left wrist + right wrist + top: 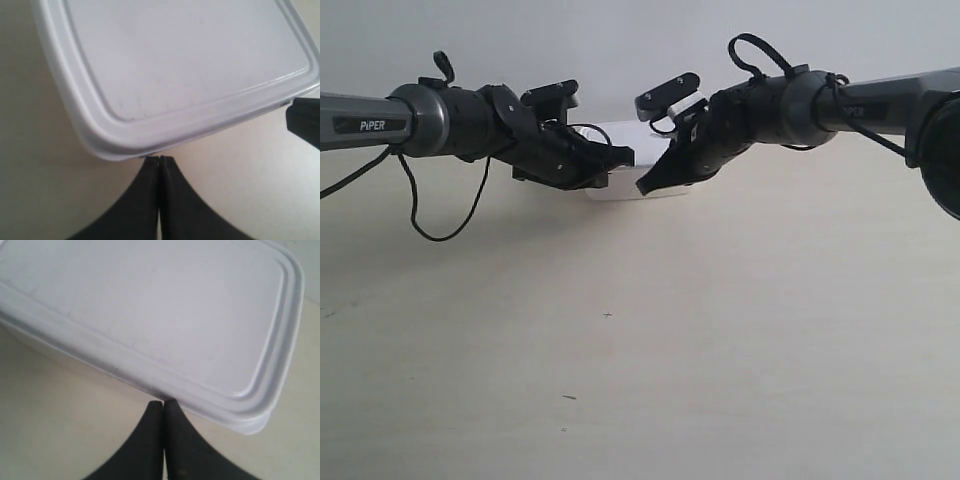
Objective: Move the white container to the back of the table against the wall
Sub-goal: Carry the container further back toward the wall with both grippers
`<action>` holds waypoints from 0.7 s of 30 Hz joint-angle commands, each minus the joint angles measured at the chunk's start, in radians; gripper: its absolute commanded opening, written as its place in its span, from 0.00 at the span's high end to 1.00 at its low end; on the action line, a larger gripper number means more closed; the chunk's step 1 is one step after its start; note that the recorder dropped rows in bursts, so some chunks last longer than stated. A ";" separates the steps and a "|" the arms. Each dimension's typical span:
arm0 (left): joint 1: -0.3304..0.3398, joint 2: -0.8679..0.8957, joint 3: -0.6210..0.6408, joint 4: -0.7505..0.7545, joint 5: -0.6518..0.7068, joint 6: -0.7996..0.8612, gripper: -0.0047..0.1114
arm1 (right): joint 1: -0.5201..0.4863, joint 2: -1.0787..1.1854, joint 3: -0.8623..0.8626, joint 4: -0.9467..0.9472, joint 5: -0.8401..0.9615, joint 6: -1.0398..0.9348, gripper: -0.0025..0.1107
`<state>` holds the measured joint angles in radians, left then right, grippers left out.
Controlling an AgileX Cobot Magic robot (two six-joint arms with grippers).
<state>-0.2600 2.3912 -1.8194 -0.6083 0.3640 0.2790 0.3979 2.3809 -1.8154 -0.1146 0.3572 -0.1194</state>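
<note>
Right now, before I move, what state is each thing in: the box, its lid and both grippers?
Box: flat on the table, close to the wall; whether they touch is unclear.
Lid: on, seated wherever its rim shows.
Left gripper: shut, empty, tips at the box's rim near a corner.
Right gripper: shut, empty, tips at the box's rim.

Only "PiPER" can be read, in white letters on the arm at the exterior view's left [370, 122]; the label on the arm at the exterior view's right [880, 105] is too blurred.
</note>
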 commanded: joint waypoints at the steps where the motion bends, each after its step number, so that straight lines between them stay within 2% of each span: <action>1: 0.005 0.001 -0.006 -0.005 -0.005 0.005 0.96 | -0.004 0.027 -0.045 0.003 0.003 0.000 0.98; 10: 0.040 0.021 -0.035 -0.038 -0.004 0.005 0.96 | -0.004 0.053 -0.057 0.018 -0.024 -0.003 0.98; 21: 0.042 0.029 -0.045 -0.060 -0.019 0.051 0.96 | -0.004 0.061 -0.057 0.037 -0.076 -0.019 0.98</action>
<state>-0.2196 2.4229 -1.8566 -0.6576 0.3621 0.3140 0.3957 2.4427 -1.8611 -0.0773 0.3052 -0.1339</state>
